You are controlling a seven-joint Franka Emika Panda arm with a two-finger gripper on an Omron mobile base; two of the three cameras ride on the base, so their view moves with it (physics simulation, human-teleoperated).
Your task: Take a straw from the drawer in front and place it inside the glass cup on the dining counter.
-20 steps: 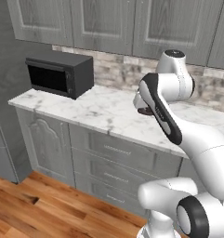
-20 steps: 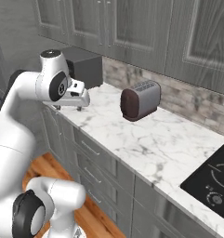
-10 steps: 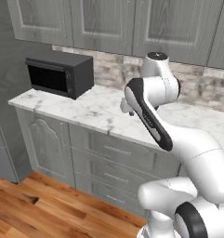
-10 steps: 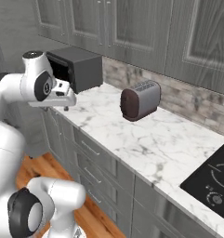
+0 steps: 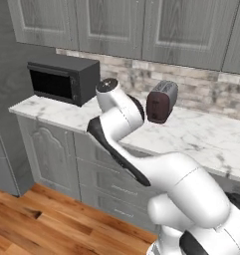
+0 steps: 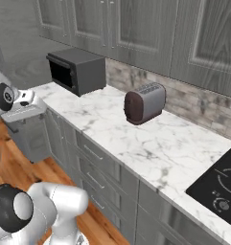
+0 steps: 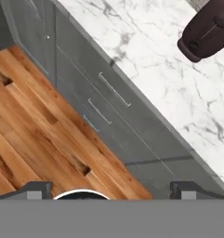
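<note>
The arm has swung left and down off the marble tabletop (image 6: 150, 143), its empty fingers (image 7: 108, 188) spread wide above the top drawer (image 7: 114, 89), which is shut, so the straw presumably lies unseen inside.

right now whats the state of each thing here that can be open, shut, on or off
gripper: open, holding nothing
drawer: shut, top one of the stack under the worktop
lower drawers: shut
microwave: door shut, window dark
toaster: upright on the worktop; slot contents cannot be made out
upper cabinets: doors shut
cooktop: no glow visible on it
</note>
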